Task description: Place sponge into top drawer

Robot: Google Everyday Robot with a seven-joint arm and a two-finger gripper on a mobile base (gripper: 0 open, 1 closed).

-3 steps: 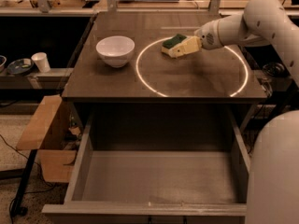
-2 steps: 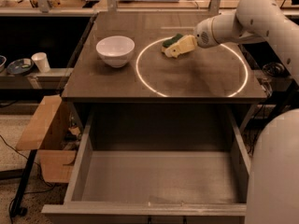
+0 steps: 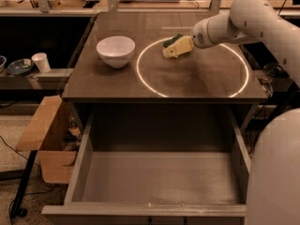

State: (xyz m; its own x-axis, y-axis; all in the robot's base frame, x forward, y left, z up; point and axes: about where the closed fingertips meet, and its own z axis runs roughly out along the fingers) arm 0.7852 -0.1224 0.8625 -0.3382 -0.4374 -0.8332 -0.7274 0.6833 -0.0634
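The sponge [image 3: 172,46], yellow foam with a dark green top, is at the back middle of the dark table [image 3: 197,76], inside a glowing light ring. My gripper [image 3: 183,46] reaches in from the right on the white arm and is open at the sponge's right end, just above the table top. The top drawer [image 3: 159,179] is pulled fully open below the table's front edge. It is grey, wide and shallow, with nothing in it.
A white bowl [image 3: 116,50] stands on the table to the left of the sponge. A cardboard box [image 3: 44,125] stands on the floor at the left of the drawer. A white cup [image 3: 41,62] and a small dish [image 3: 18,67] sit on a low shelf at far left.
The arm has shifted slightly, its upper part drawing back and up. The sponge stays at nearly the same spot, a touch to the left.
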